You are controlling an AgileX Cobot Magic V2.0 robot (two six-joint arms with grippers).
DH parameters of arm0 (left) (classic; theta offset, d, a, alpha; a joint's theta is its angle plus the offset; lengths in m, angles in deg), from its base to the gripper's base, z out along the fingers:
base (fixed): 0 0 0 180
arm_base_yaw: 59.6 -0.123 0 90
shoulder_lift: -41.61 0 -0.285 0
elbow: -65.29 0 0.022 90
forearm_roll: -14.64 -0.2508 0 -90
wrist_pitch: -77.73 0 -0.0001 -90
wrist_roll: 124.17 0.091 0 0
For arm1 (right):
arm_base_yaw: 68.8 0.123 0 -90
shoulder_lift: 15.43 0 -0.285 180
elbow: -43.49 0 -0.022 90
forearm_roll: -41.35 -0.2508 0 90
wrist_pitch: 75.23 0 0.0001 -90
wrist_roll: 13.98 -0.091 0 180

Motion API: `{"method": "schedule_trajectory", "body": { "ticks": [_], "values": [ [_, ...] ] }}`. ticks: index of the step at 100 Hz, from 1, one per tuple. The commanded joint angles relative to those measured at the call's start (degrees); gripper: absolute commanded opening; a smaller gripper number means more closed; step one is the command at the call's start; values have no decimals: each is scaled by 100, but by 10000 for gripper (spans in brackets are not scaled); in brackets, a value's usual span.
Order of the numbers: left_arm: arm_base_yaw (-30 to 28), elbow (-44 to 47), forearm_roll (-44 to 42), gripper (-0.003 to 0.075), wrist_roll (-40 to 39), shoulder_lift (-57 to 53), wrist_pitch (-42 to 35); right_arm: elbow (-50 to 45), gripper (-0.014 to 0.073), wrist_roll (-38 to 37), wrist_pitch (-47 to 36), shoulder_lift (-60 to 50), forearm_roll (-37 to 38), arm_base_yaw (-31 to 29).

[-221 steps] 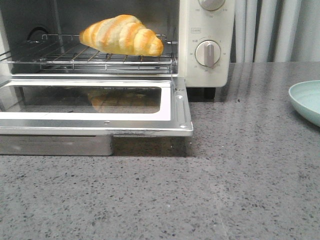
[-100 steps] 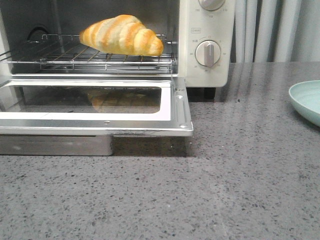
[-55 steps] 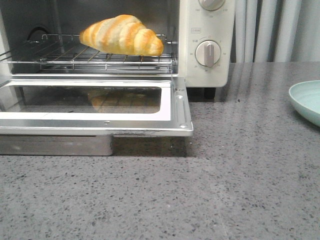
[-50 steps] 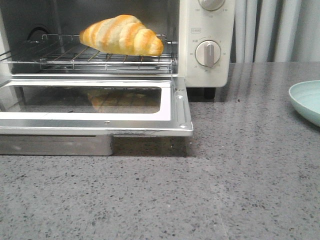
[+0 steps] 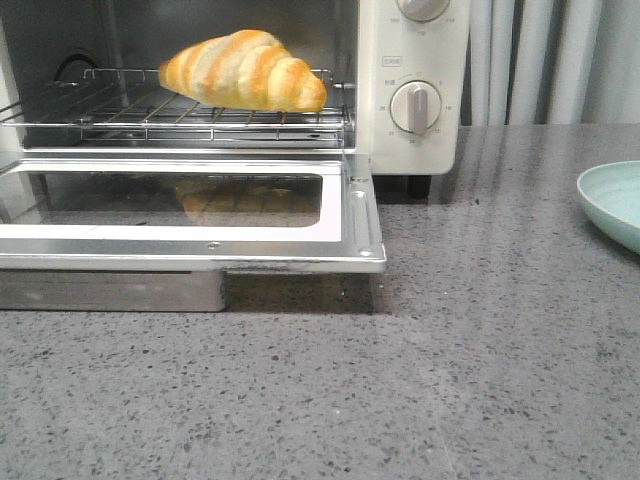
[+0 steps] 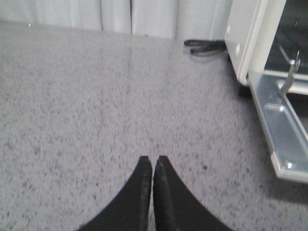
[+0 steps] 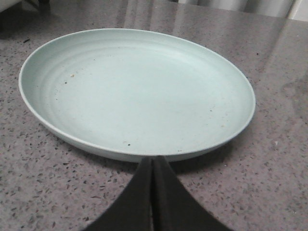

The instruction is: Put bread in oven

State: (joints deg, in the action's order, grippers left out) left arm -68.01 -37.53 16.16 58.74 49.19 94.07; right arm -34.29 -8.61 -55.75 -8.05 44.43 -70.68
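Observation:
The golden-brown striped bread (image 5: 243, 70) lies on the wire rack (image 5: 130, 120) inside the cream-white oven (image 5: 413, 60), towards the rack's right side. The oven's glass door (image 5: 350, 215) hangs open and flat, and shows the bread's reflection. No gripper shows in the front view. My left gripper (image 6: 153, 161) is shut and empty over the bare counter, with the oven's side and open door (image 6: 281, 139) a little way off beside it. My right gripper (image 7: 154, 161) is shut and empty at the near rim of the pale green plate (image 7: 134, 91).
The pale green plate (image 5: 612, 203) is empty and sits at the right edge of the grey speckled counter (image 5: 480, 380). A black cable (image 6: 204, 45) lies by the oven's back corner. Curtains hang behind the counter.

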Motion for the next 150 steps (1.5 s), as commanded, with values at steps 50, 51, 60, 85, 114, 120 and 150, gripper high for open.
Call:
{"method": "schedule_trajectory", "body": {
  "ticks": [50,51,60,85,114,120,150],
  "values": [
    [827,133,-461,-21,120,-171,77,-66,-76,42,-166,-129,-30,-33],
    [827,133,-461,-21,120,-171,77,-66,-76,42,-166,-129,-30,-33],
    [827,133,-425,-21,81,-171,66,-66,-76,42,-166,-129,-30,-33],
    [817,133,-334,-21,68,-171,47,-66,-76,42,-166,-129,-30,-33],
    [817,133,-208,-21,68,-171,22,-66,-76,42,-166,-129,-30,-33],
    [817,133,-208,-21,68,-171,22,-66,-76,42,-166,-129,-30,-33],
    [817,133,-208,-21,68,-171,22,-66,-76,42,-166,-129,-30,-33]
  ]
}}
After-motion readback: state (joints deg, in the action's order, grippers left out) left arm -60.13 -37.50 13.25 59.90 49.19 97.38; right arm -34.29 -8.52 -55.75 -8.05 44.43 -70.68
